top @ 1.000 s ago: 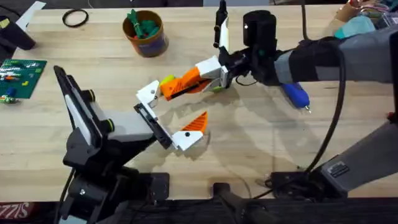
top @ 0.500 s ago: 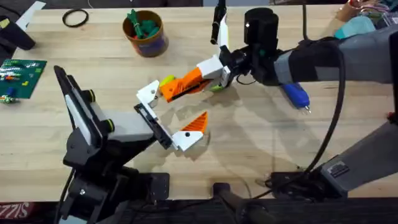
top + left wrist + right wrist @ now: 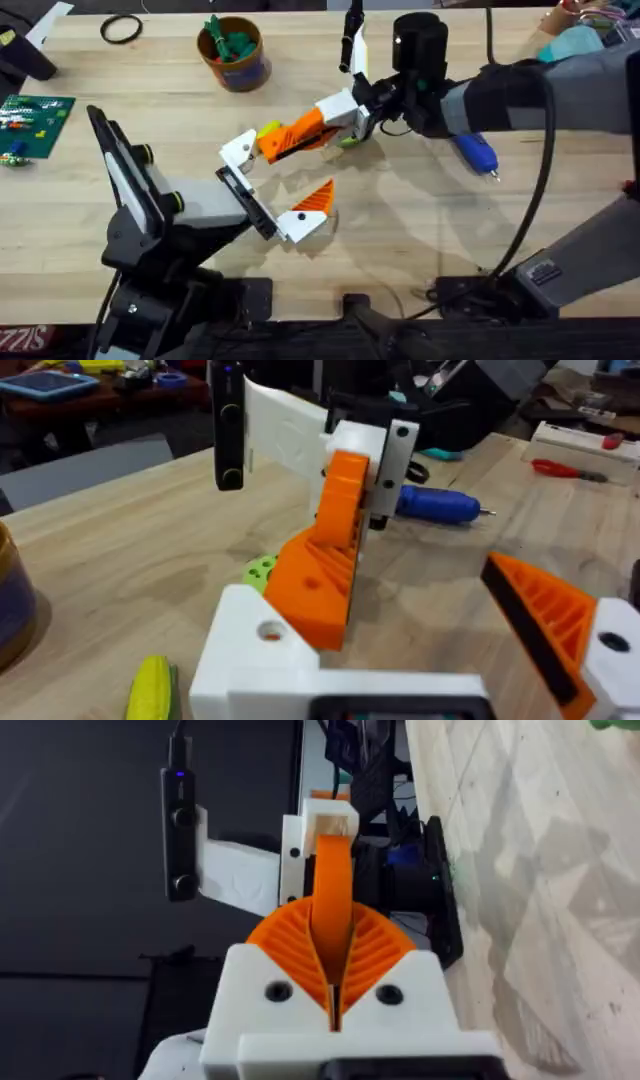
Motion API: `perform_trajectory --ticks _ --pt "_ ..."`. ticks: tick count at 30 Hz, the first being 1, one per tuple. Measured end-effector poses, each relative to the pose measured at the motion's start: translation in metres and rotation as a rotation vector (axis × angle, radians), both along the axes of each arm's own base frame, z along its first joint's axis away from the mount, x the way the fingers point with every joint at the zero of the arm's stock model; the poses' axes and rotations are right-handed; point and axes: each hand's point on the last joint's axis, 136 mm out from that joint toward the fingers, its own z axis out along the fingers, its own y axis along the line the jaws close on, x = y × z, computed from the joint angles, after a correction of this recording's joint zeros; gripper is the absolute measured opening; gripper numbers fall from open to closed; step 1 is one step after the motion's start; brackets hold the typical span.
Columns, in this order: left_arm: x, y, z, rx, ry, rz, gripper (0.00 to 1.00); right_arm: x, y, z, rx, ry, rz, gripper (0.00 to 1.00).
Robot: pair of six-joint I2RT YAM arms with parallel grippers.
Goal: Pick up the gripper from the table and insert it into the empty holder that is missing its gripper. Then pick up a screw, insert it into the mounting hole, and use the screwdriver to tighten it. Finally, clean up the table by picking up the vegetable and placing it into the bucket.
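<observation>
Overhead, the left arm's holder (image 3: pixel 240 195) sits nearest, one finger fitted, left pincer state unclear. Beyond it the right gripper (image 3: pixel 345 118), clamped on the gripper (image 3: pixel 270 143), hovers over the table (image 3: pixel 420 230); a tilted approach could jam it.

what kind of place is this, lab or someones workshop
Most likely a robotics lab or maker's workbench. A light wooden table holds a green circuit board at its left edge, a blue-handled screwdriver and 3D-printed-looking white-and-orange gripper parts, with robot arms working over them.
</observation>
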Motion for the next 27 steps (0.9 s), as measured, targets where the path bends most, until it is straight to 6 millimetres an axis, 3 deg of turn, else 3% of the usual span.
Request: perform_trajectory --ticks 17,27 --pt "0.001 0.001 0.000 0.000 0.002 0.007 0.988 -0.003 0.009 -0.002 -0.010 -0.006 -0.006 0.015" --pt "-0.004 -0.003 0.001 0.003 -0.009 -0.033 0.988 -0.002 0.011 0.008 0.026 -0.065 -0.007 0.015"
